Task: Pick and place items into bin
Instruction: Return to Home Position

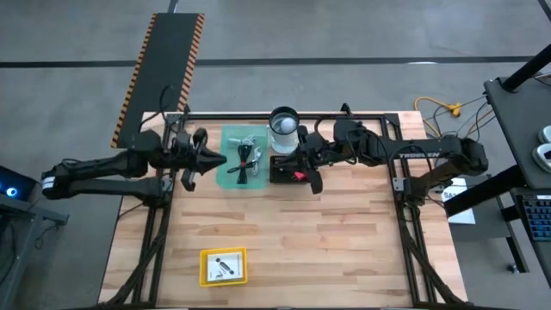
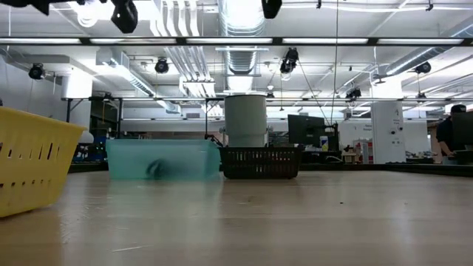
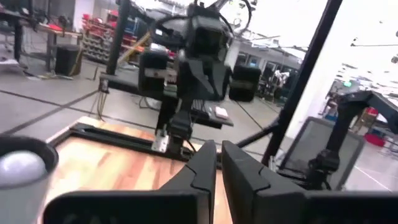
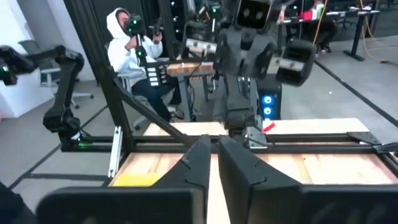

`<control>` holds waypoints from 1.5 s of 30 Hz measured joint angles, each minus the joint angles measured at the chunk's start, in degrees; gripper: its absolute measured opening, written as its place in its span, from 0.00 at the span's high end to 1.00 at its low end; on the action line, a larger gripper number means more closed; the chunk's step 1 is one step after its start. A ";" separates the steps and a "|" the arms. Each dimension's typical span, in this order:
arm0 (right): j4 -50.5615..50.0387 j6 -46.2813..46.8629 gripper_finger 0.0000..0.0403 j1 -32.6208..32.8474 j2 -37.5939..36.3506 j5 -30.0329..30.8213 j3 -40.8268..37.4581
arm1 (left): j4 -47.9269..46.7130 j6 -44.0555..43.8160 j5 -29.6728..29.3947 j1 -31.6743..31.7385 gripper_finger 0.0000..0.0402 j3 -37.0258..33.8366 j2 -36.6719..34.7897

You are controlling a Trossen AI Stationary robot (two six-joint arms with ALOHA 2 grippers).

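Black and white coiled cables (image 1: pixel 245 162) lie in a clear teal tray (image 1: pixel 231 176) at the table's far middle; the tray also shows in the low view (image 2: pixel 162 159). A yellow bin (image 1: pixel 224 267) near the front edge holds a white card with a small dark thing on it. My left gripper (image 1: pixel 220 159) is shut and empty, held high over the teal tray's left edge and pointing level toward the right; it also shows in the left wrist view (image 3: pixel 219 167). My right gripper (image 1: pixel 299 164) is shut and empty, high over a black basket (image 1: pixel 284 170) and pointing left; it also shows in the right wrist view (image 4: pixel 213 158).
A grey cylinder (image 1: pixel 284 127) with a white ball on top stands just behind the black basket. The basket (image 2: pixel 260 162) holds small red bits. The dark frame rails (image 1: pixel 400 185) run along the table's sides. Bare wood lies between the trays and the yellow bin (image 2: pixel 29 159). A seated person (image 4: pixel 134 46) is beyond the table.
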 joint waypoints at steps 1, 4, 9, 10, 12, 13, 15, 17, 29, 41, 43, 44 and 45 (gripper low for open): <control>0.49 0.35 0.96 0.02 -0.29 0.05 -0.49 | 0.06 -0.11 -0.31 -0.65 0.98 -1.03 -0.87; 4.05 0.98 0.98 -0.01 -0.95 2.65 -2.36 | 2.44 0.58 -3.31 -2.71 1.00 -5.49 -3.67; 11.14 0.73 0.98 -0.10 -1.43 9.10 -6.01 | 11.78 -0.14 -9.20 -5.52 1.00 -15.34 -7.64; 11.95 0.73 0.98 -0.12 -1.52 9.15 -6.55 | 14.07 -0.83 -9.26 -6.06 1.00 -17.31 -8.24; 12.73 0.91 0.98 -0.11 -1.58 9.14 -7.43 | 18.30 -1.73 -9.24 -6.97 1.00 -20.26 -9.43; 12.71 1.34 0.98 -0.09 -1.60 9.12 -7.87 | 19.16 -1.67 -9.25 -7.40 1.00 -21.06 -10.11; 12.59 2.47 0.98 -0.01 -1.58 9.13 -8.58 | 18.60 -1.64 -9.30 -7.99 1.00 -21.42 -11.57; 12.58 3.82 0.98 0.00 -1.65 9.13 -9.12 | 15.83 -1.69 -9.56 -8.52 1.00 -21.46 -13.67; 13.86 8.22 0.98 2.12 -5.69 14.15 -15.45 | -1.56 -4.27 -16.98 -12.14 1.00 -22.60 -27.60; 37.32 5.17 0.98 10.62 -9.64 23.61 -35.65 | -1.19 14.49 -11.76 -12.12 1.00 -25.00 -32.41; 37.53 5.39 0.98 10.59 -12.67 23.97 -38.80 | -1.42 18.22 -9.98 -12.12 1.00 -24.98 -32.72; 37.52 5.50 0.98 10.57 -14.52 23.97 -40.31 | -1.96 19.66 -9.78 -12.12 1.00 -24.96 -32.90; 37.47 5.50 0.98 10.57 -16.60 23.94 -41.85 | -3.02 20.15 -9.72 -12.12 1.00 -24.94 -33.18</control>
